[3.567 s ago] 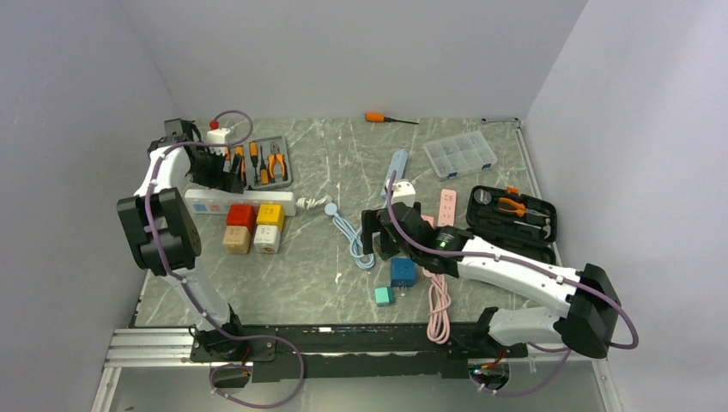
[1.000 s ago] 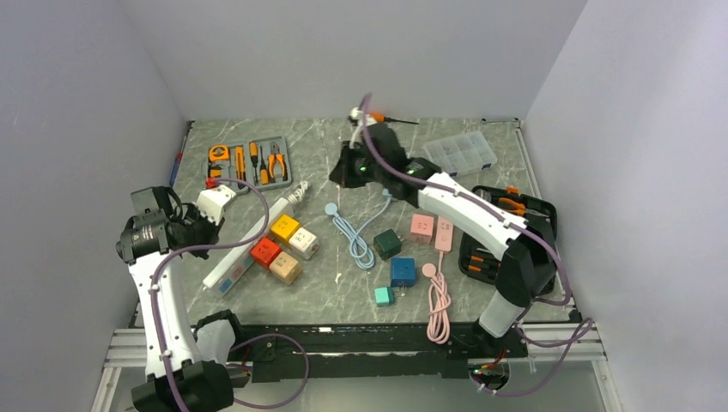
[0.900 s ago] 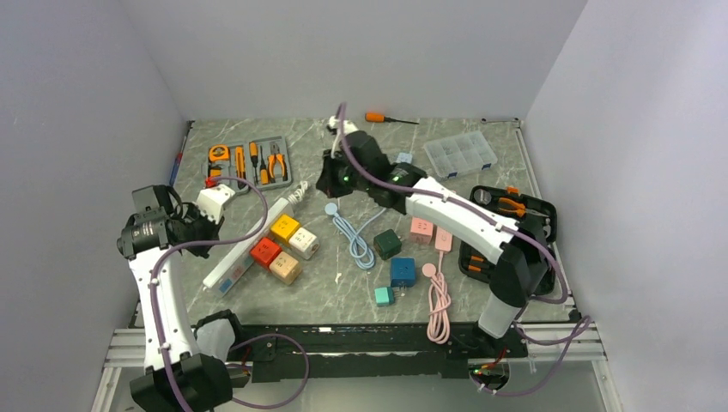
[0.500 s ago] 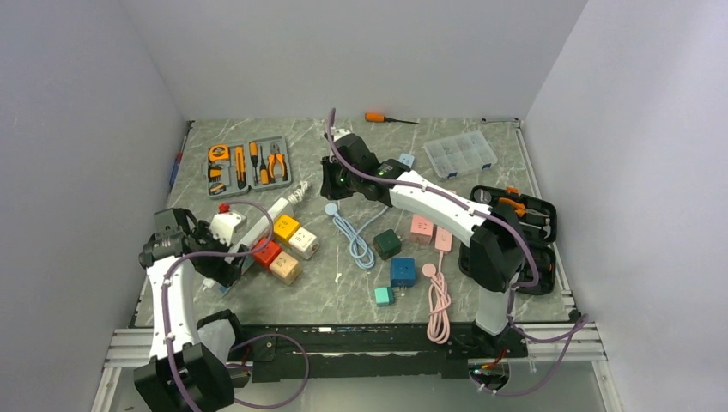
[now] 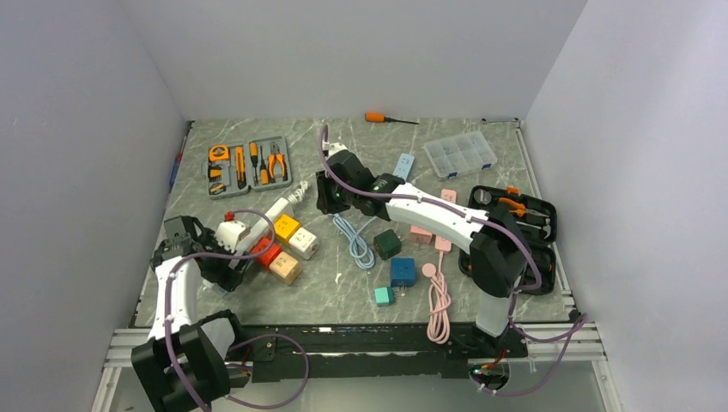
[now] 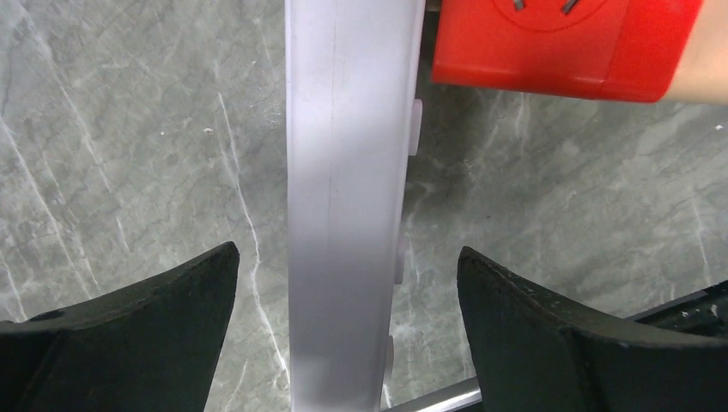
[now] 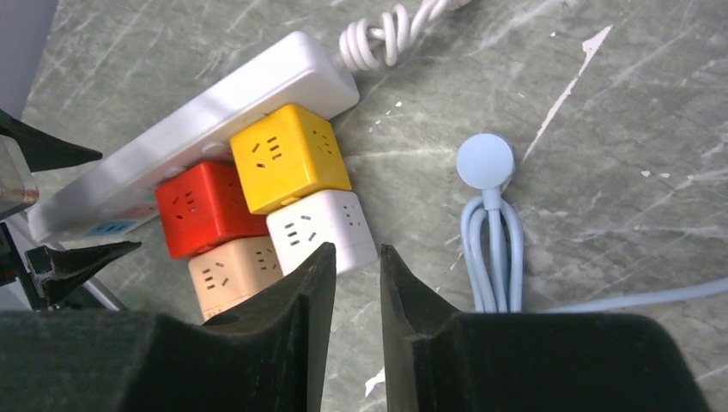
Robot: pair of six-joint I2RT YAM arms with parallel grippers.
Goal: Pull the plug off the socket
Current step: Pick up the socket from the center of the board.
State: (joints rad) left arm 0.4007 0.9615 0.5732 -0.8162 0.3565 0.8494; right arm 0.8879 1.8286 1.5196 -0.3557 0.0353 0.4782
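Observation:
A white socket strip (image 5: 266,225) lies diagonally on the marble table. Yellow (image 5: 286,227) and red (image 5: 266,251) cube plugs sit against its side, with white (image 5: 303,243) and tan (image 5: 286,268) cubes in front of them. My left gripper (image 6: 345,253) is wide open and straddles the strip's (image 6: 352,197) near end without touching it; the red cube (image 6: 558,43) is just ahead. In the top view this gripper (image 5: 227,270) is low at the strip's end. My right gripper (image 7: 356,249) hovers above the white cube (image 7: 322,227), its fingers a narrow gap apart and empty.
A light blue cable (image 7: 489,249) lies right of the cubes, and the strip's coiled cord (image 7: 395,26) lies beyond them. A tool tray (image 5: 249,163), screwdriver (image 5: 378,118), clear organizer (image 5: 459,154), black tool case (image 5: 515,215), green (image 5: 387,244) and blue (image 5: 403,271) cubes and a pink cable (image 5: 438,300) lie around.
My left gripper dropped toward the strip's near end and opened wide. My right arm swung left and nearer, toward the cubes, and its jaws parted slightly.

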